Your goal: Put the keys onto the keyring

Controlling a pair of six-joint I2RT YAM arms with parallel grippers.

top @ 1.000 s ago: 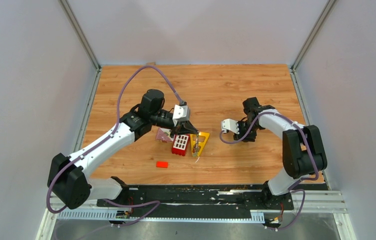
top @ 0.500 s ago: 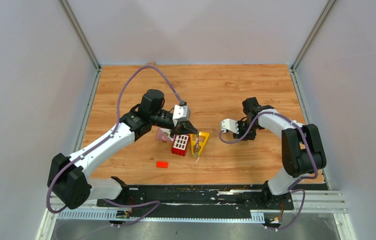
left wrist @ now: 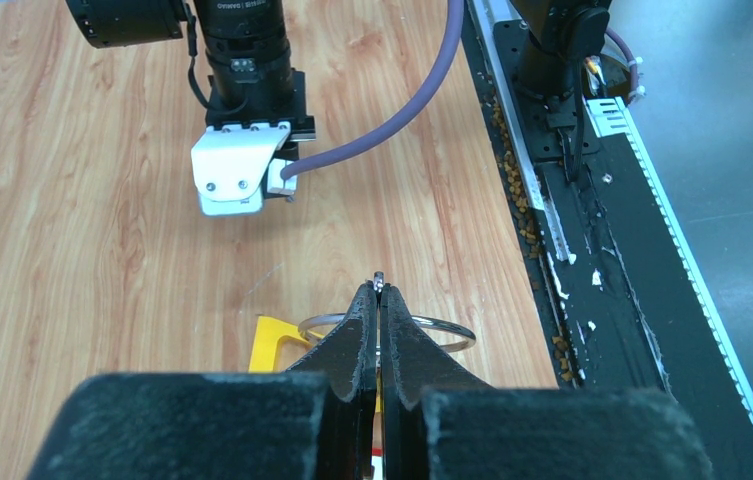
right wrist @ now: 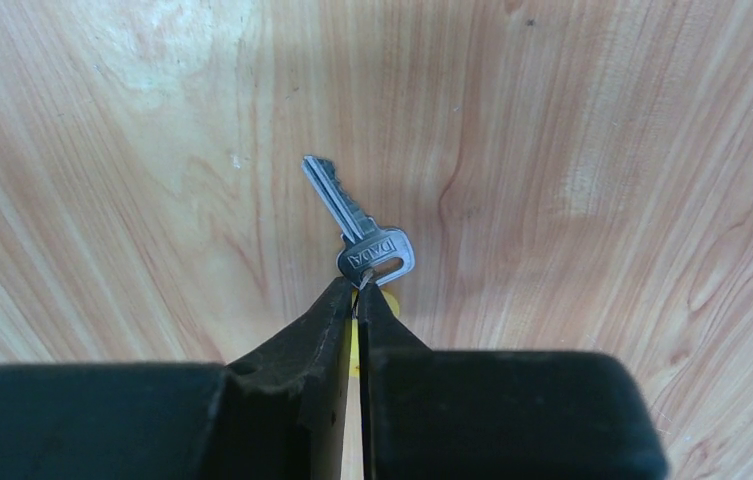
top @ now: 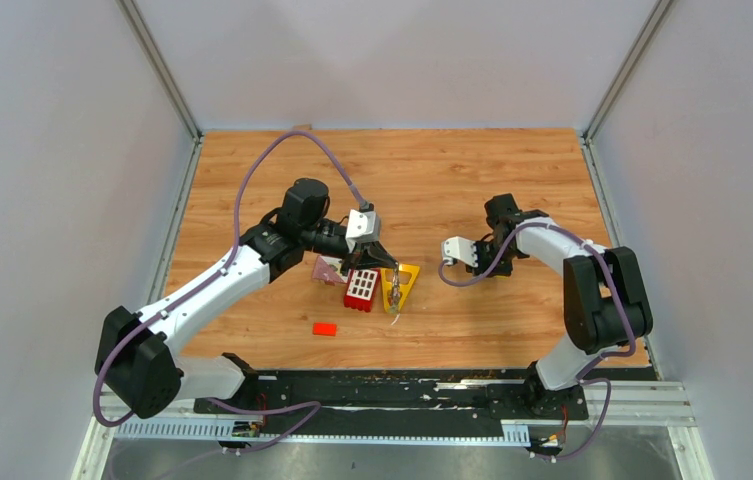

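Note:
My left gripper (top: 388, 272) hovers over the yellow triangular frame (top: 404, 284). In the left wrist view it (left wrist: 379, 292) is shut, with a bit of silver metal pinched at its tips. The thin silver keyring (left wrist: 447, 328) curves out on both sides of the fingers, over the frame (left wrist: 274, 340). My right gripper (top: 446, 261) is low over the table right of the frame. In the right wrist view it (right wrist: 360, 288) is shut on the head of a silver key (right wrist: 362, 228), whose blade points away. A yellow piece (right wrist: 393, 299) shows under the fingertips. Other keys are hidden.
A red windowed block (top: 360, 289) and a pink piece (top: 329, 268) lie just left of the yellow frame. A small red block (top: 325, 328) lies nearer the front edge. Grey walls stand on three sides, and the black rail (top: 402, 395) runs along the front.
The right arm has shifted very slightly left. The left arm and the objects on the table have not visibly moved.

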